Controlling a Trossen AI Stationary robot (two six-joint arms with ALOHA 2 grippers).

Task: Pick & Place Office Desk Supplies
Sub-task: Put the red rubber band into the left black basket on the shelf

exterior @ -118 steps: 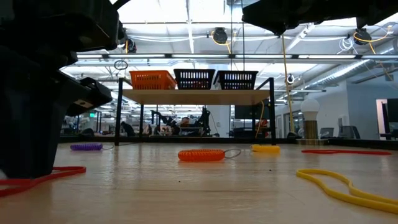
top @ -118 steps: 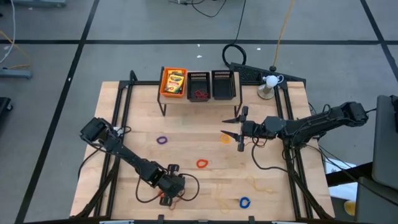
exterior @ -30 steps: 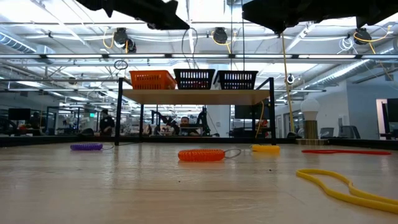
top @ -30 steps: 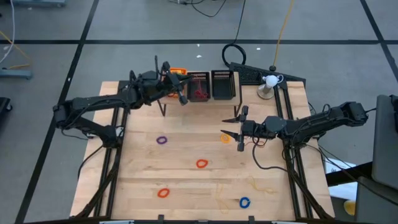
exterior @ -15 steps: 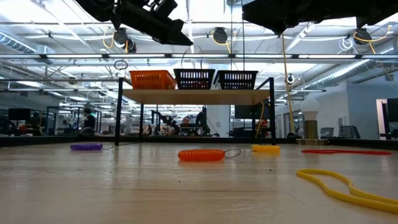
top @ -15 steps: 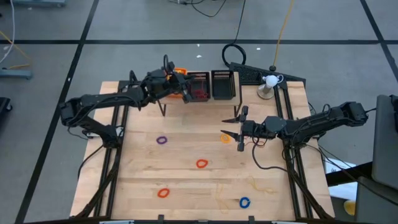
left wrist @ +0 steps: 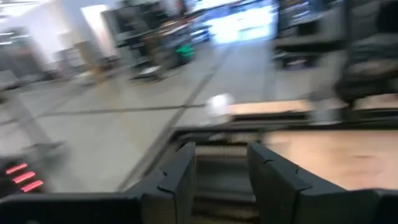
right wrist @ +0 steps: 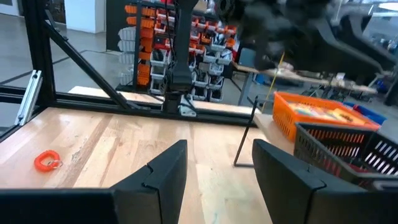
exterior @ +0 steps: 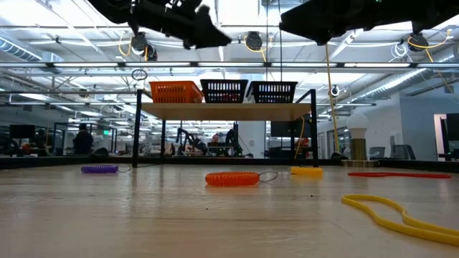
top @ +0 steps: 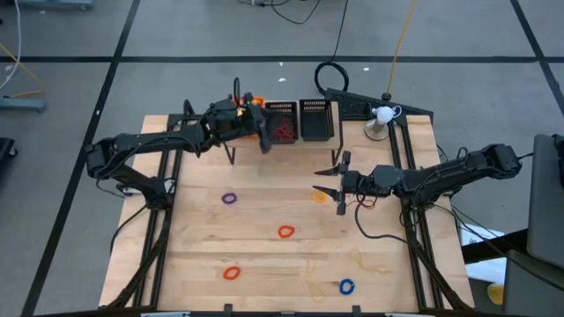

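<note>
Three mesh bins stand on a raised shelf at the table's far edge: an orange bin (top: pixel 253 103) holding yellow-and-green card boxes (right wrist: pixel 317 114), a middle black bin (top: pixel 282 121) with reddish bands (top: pixel 282 133) in it, and another black bin (top: pixel 315 120). My left gripper (top: pixel 263 141) hovers open at the middle bin's left rim, with nothing between its fingers (left wrist: pixel 180 180). My right gripper (top: pixel 328 181) hangs open above a yellow ring (top: pixel 319 196). Purple (top: pixel 230 199), orange (top: pixel 285 232), red (top: pixel 231 273) and blue (top: pixel 346 286) rings lie flat on the table.
Thin tan bands (top: pixel 370 261) lie near the front right. A small white lamp (top: pixel 382 117) stands at the far right corner, with cables behind it. The shelf's black legs (exterior: pixel 136 129) rise at the far edge. Bare wood lies between the rings.
My left arm has swung from low over the table's front left back to the shelf, by the orange bin and the middle black bin, and risen a lot. My right arm has kept still.
</note>
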